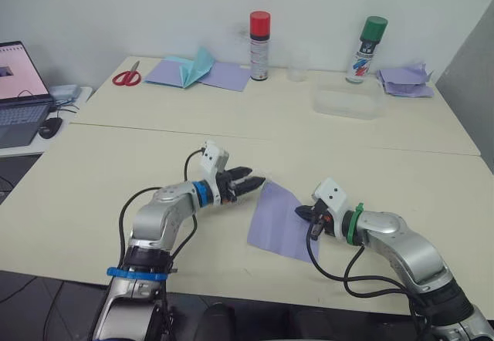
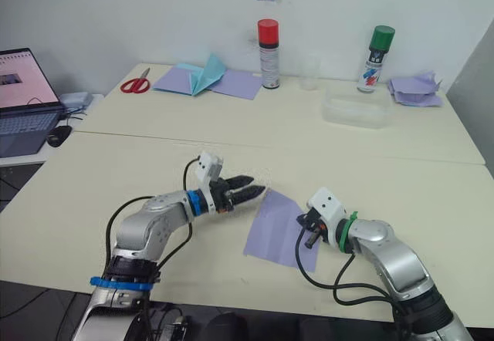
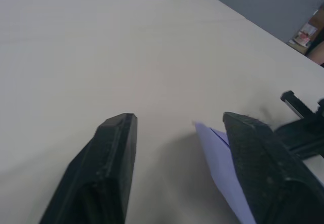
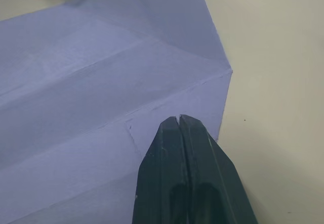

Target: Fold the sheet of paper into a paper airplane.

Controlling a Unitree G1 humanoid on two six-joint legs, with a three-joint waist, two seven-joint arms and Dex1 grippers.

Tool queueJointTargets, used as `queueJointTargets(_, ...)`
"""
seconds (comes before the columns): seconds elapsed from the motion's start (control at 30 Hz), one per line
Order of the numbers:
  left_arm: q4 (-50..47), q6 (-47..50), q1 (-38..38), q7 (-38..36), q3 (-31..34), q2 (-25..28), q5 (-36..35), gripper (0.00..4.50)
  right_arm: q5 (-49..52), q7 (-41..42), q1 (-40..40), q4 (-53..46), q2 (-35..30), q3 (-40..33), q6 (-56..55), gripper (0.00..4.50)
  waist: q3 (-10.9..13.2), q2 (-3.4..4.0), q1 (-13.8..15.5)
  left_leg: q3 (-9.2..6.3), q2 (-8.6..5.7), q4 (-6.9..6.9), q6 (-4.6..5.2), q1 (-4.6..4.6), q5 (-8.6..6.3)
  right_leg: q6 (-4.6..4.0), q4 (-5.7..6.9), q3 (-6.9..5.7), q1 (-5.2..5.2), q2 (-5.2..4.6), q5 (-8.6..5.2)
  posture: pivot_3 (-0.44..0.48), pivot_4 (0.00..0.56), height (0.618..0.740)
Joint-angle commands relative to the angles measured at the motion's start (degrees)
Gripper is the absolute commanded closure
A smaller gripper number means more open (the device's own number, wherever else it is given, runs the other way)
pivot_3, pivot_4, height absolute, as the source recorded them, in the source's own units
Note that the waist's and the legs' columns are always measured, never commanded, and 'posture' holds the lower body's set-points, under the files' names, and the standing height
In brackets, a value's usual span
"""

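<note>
The sheet of paper is lavender and lies flat on the cream table near its front edge, with crease lines across it. The paper airplane is not made yet. My left gripper stands open at the sheet's far left corner, and that corner lies beside one finger. My right gripper is shut, its tips resting on top of the sheet just inside its right edge.
At the back of the far table stand a red-capped spray can, a green-capped can, a clear plastic box, red scissors, purple sheets with a teal piece and a purple paper heap. A laptop sits far left.
</note>
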Motion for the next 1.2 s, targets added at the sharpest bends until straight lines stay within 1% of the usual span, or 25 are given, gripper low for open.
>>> queueJointTargets(0.03,-3.27,0.88,-0.72,0.97,-2.27,0.21,0.35,0.66,-1.21,0.23,0.33,1.64,0.19,1.72,0.52,4.5,0.0,0.0,0.0,-0.01,-0.01,0.0,0.0,0.0,0.0,0.0,0.0,0.0,0.01,0.02,0.0,0.0,0.15,0.74)
queueJointTargets(0.2,-1.98,-1.18,-1.23,1.0,-4.9,-0.04,1.62,0.66,-1.6,0.4,0.52,1.09,0.23,1.71,0.75,4.5,0.0,0.0,-0.05,0.0,-0.01,-0.01,0.0,0.01,0.0,0.0,-0.01,0.02,-0.01,0.04,0.0,0.0,0.15,0.74)
queueJointTargets(0.27,-1.57,-2.84,-1.37,0.86,-5.82,0.12,2.6,1.04,-1.52,0.53,0.94,0.52,-0.12,1.55,0.94,4.5,0.0,0.0,-0.05,-0.01,0.0,-0.01,0.0,0.01,0.0,-0.01,-0.01,0.02,-0.02,0.03,0.0,0.0,0.15,0.74)
queueJointTargets(0.3,-1.6,-3.75,-1.33,0.33,-6.61,0.52,3.17,1.26,-1.49,0.59,1.11,0.29,-0.28,1.48,1.02,4.5,0.0,0.0,-0.04,0.0,0.0,-0.02,0.0,0.01,0.0,-0.01,-0.01,0.03,-0.02,0.04,0.0,0.0,0.15,0.74)
queueJointTargets(0.37,-1.64,-4.84,-1.21,-0.19,-7.48,0.93,3.81,1.83,-1.48,0.64,1.32,0.03,-0.45,1.41,1.12,4.5,0.0,0.0,-0.04,0.0,-0.01,-0.02,0.0,0.01,0.0,-0.01,-0.01,0.05,-0.02,0.03,0.0,0.0,0.15,0.74)
queueJointTargets(0.47,-1.77,-6.29,-1.18,-0.34,-8.06,0.85,4.43,2.82,-1.62,0.52,1.3,0.33,-0.31,1.46,1.01,4.5,0.0,0.01,-0.03,0.0,-0.02,-0.03,0.0,0.0,0.0,-0.01,-0.02,0.05,-0.02,0.03,0.0,0.0,0.15,0.74)
queueJointTargets(0.5,-1.88,-6.82,-1.17,-0.51,-8.38,0.96,4.79,3.24,-1.62,0.45,1.31,0.33,-0.25,1.45,1.02,4.5,0.01,0.01,-0.03,0.0,-0.02,-0.03,0.0,0.0,-0.01,-0.01,-0.03,0.04,-0.02,0.03,0.0,0.0,0.15,0.74)
queueJointTargets(0.53,-2.06,-7.61,-1.13,-0.86,-9.07,1.34,5.52,3.47,-1.63,0.38,1.35,0.3,-0.2,1.43,1.02,4.5,0.01,0.01,-0.03,0.0,-0.02,-0.04,0.0,0.0,0.0,-0.01,-0.03,0.04,-0.02,0.03,0.0,0.0,0.15,0.74)
queueJointTargets(0.63,-2.1,-10.48,-1.0,-1.91,-11.45,2.55,8.13,4.48,-1.73,0.05,1.13,0.62,0.19,1.5,0.99,4.5,0.01,0.01,-0.03,0.0,-0.02,-0.04,0.0,0.0,-0.01,-0.01,-0.04,0.06,-0.02,0.03,-0.01,0.0,0.15,0.74)
queueJointTargets(0.7,-2.0,-12.52,-1.14,-2.1,-12.8,3.11,9.92,4.48,-1.76,-0.08,1.03,0.79,0.39,1.5,0.95,4.5,0.01,0.01,-0.03,0.01,-0.02,-0.04,0.0,0.0,-0.01,-0.01,-0.06,0.05,-0.02,0.03,-0.01,0.0,0.15,0.74)
queueJointTargets(0.83,-2.27,-19.49,-1.21,-4.25,-17.72,5.83,15.69,4.48,-1.88,-0.18,0.91,1.07,0.85,1.42,0.93,4.5,0.01,0.01,-0.05,0.02,-0.01,-0.05,0.0,0.0,-0.01,-0.02,-0.07,0.07,-0.02,0.04,-0.01,0.0,0.15,0.74)
queueJointTargets(1.07,-1.18,-25.11,-1.05,-5.9,-21.39,6.12,19.99,4.48,-2.01,-0.19,1.02,1.12,1.23,1.18,1.12,4.5,0.02,0.02,-0.05,0.04,-0.02,-0.05,0.01,0.0,-0.01,-0.06,-0.08,0.07,-0.02,0.03,-0.04,0.0,0.15,0.74)
queueJointTargets(1.2,-1.04,-26.26,-0.76,-7.47,-22.27,6.21,20.79,4.48,-2.01,-0.25,0.91,1.12,1.32,1.08,1.31,4.5,0.02,0.02,-0.05,0.05,-0.01,-0.05,0.02,0.0,-0.01,-0.07,-0.08,0.07,-0.03,0.04,-0.05,0.0,0.15,0.74)
